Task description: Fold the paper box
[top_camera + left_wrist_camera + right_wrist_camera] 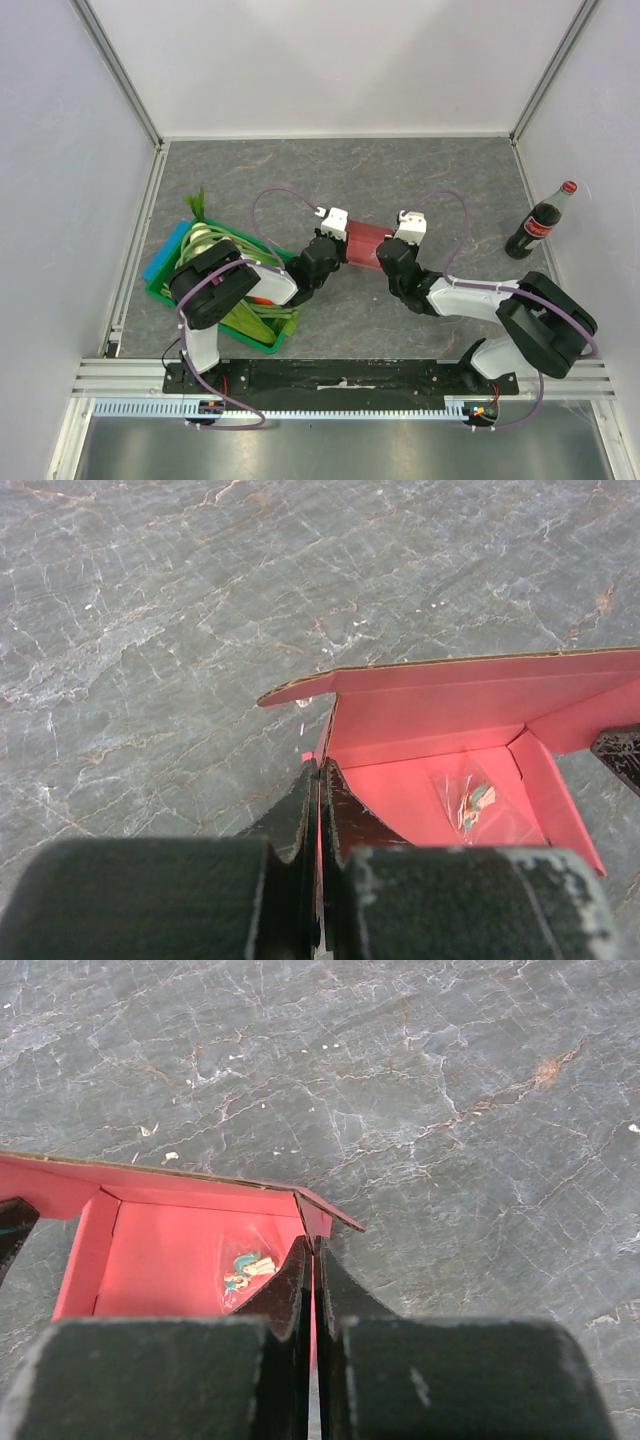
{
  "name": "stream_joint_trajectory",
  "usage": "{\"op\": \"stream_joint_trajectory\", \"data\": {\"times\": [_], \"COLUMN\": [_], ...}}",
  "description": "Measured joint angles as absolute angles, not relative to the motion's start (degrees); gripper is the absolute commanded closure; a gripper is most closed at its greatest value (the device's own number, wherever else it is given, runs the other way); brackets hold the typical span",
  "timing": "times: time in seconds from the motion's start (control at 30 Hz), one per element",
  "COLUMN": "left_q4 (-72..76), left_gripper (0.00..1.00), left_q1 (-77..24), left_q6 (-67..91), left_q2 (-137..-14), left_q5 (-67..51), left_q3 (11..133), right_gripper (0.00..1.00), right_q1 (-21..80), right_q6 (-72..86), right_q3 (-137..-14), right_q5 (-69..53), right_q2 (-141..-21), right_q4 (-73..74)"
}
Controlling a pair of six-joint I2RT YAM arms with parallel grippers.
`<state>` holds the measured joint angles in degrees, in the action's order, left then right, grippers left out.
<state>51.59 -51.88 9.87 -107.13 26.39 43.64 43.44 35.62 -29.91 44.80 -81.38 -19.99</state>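
Top external showed both arms bent inward; the left gripper (346,250) and right gripper (383,257) each pinched tight on opposite side walls of the paper box (366,243).

The jaws clamp the open paper box (450,715) by one wall.

No lettering can be read: the red label (537,229) on the dark red-capped glass bottle (545,215) by the right edge of the worktop (400,170) is too small, and the clear packet (470,802) in the pink card box (440,705) shows only coloured specks.
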Motion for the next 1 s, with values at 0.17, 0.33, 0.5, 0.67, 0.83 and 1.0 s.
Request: {"op": "stream_joint_trajectory", "data": {"times": [0.17, 0.33, 0.5, 0.67, 0.83, 1.0], "left_q4": [54.2, 55.5, 51.0, 47.2, 45.7, 44.0], "left_gripper": [0.98, 0.98, 0.98, 0.98, 0.98, 0.98], "left_q1": [-51.9, -52.5, -54.4, -54.9, -55.3, -56.0], "left_q6": [10.0, 10.6, 11.9, 13.6, 14.6, 15.0], "left_q2": [-107.3, -107.6, -107.6, -107.6, -107.6, -107.7], "left_q5": [26.0, 25.7, 28.1, 29.1, 29.1, 28.3], "left_q3": [41.6, 40.8, 43.0, 44.4, 44.6, 44.7], "right_gripper": [1.0, 1.0, 1.0, 1.0, 1.0, 1.0], "right_q1": [45.2, 46.9, 48.7, 49.4, 49.6, 49.8], "right_q6": [35.8, 36.3, 37.1, 38.2, 39.4, 40.9], "right_q3": [-29.3, -28.4, -27.3, -27.3, -27.7, -28.5], "right_q5": [47.3, 50.2, 53.8, 55.2, 55.2, 54.3], "right_q2": [-82.8, -83.3, -84.4, -84.6, -84.6, -85.2], "right_q4": [-22.8, -24.3, -26.1, -25.6, -24.3, -23.6]}}
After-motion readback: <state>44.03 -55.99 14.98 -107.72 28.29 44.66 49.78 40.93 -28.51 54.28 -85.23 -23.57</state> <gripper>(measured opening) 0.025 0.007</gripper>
